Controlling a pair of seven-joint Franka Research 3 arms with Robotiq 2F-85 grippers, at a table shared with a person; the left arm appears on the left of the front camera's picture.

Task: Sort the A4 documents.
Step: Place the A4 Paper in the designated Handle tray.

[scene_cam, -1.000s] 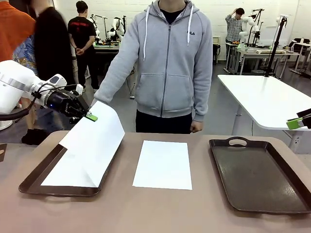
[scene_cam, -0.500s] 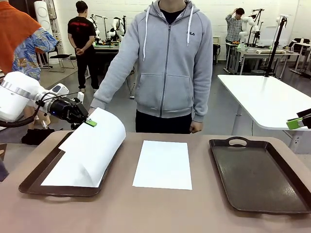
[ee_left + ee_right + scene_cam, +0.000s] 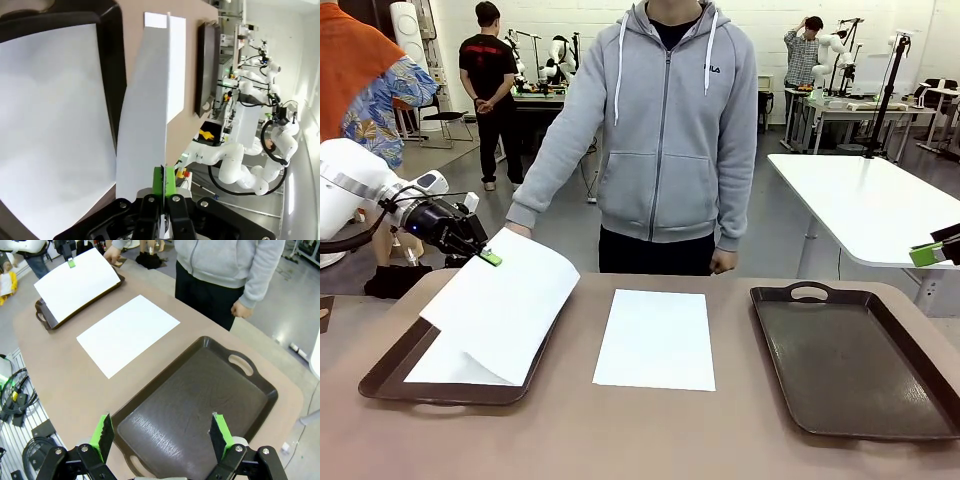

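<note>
My left gripper [image 3: 488, 258] is shut on the left edge of a white A4 sheet [image 3: 505, 300], holding it up so it droops over the left brown tray [image 3: 380, 378]. In the left wrist view the green pads [image 3: 170, 181] pinch this sheet [image 3: 145, 110] edge-on. Another sheet [image 3: 445, 368] lies flat in that tray beneath it. A third sheet [image 3: 655, 338] lies on the table's middle. My right gripper [image 3: 162, 434] stands open, nothing between its fingers, above the near end of the right tray [image 3: 200, 390]; its green pad [image 3: 927, 253] shows at the right edge of the front view.
A person in a grey hoodie stands at the far side, one hand [image 3: 520, 228] close to the lifted sheet's far edge, the other hand [image 3: 723, 262] hanging by the table edge. The right tray [image 3: 850, 360] holds nothing. A white table [image 3: 870, 200] stands behind on the right.
My left gripper has moved left and slightly down with the sheet's edge, and the sheet now hangs lower over the left tray. The right gripper has not moved.
</note>
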